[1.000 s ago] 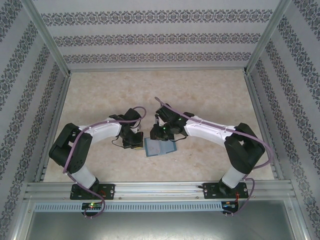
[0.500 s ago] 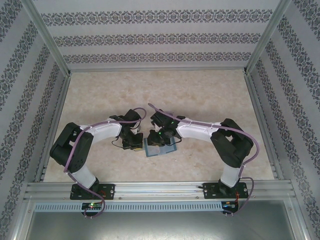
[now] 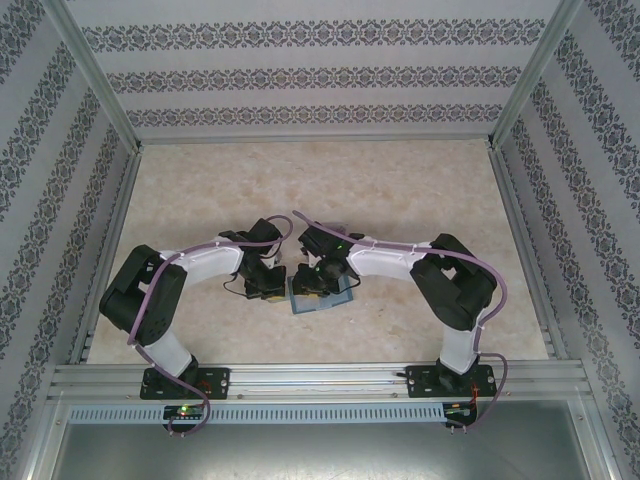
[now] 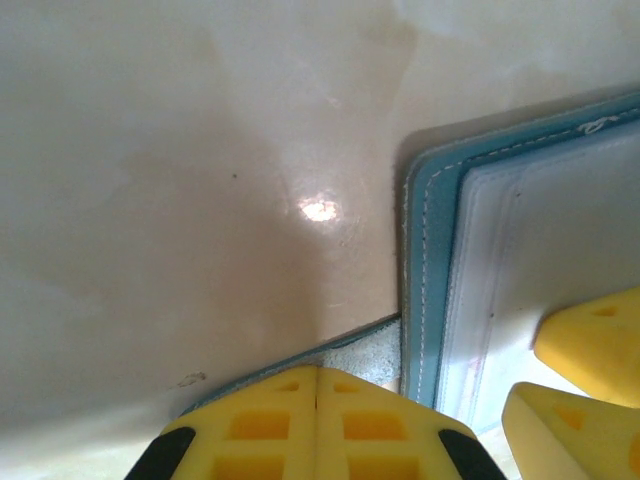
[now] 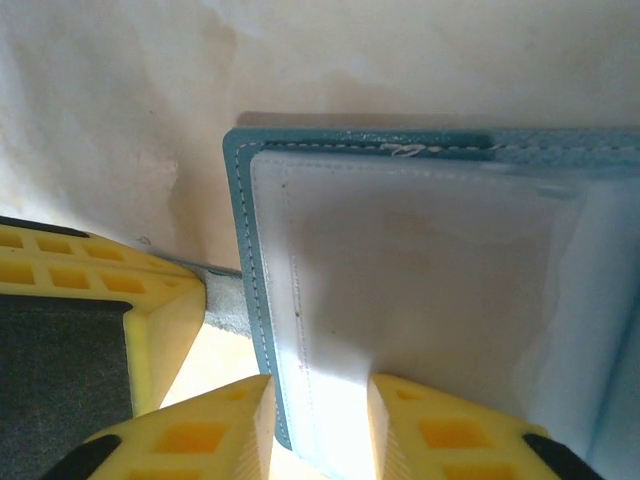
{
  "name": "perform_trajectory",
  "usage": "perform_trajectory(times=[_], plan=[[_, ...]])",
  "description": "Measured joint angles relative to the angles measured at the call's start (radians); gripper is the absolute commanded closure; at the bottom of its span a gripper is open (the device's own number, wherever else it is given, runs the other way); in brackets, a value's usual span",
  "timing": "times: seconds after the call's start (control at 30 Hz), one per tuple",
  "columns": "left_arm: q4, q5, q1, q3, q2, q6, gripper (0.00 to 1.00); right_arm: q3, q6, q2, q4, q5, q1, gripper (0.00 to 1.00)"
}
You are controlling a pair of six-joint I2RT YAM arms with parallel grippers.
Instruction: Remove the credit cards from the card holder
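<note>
— Left gripper [image 4: 317,405] is pressing its yellow pads together on the grey side tab [image 4: 368,360] of the card holder [image 5: 400,260], isn't it?

— Yes, the pads are meeting with no gap, and the tab is sticking out from under them. The holder is lying open and flat on the beige table [image 4: 200,150], between the two arms.

— And the right gripper [image 5: 320,425]?

— Its jaws are standing apart, straddling an edge of the pale inner panel. Its fingertips [image 4: 590,345] are sitting on or just over that panel; I cannot tell which.

— Any markings?

— White stitching [image 4: 425,250] is running along the teal border. Whether credit cards are lying under the pale pocket, I cannot tell.
</note>
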Motion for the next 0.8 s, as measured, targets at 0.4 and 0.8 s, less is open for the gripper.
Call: perform_trajectory(times=[0.4,0.8], plan=[[0.000,0.000,0.000,0.000,0.000,0.000,1.00,0.081,-0.061,0.003,-0.186,0.146,0.018,0.55],[0.000,0.000,0.000,0.000,0.000,0.000,1.00,0.142,-0.097,0.019,-0.315,0.259,0.042,0.46]])
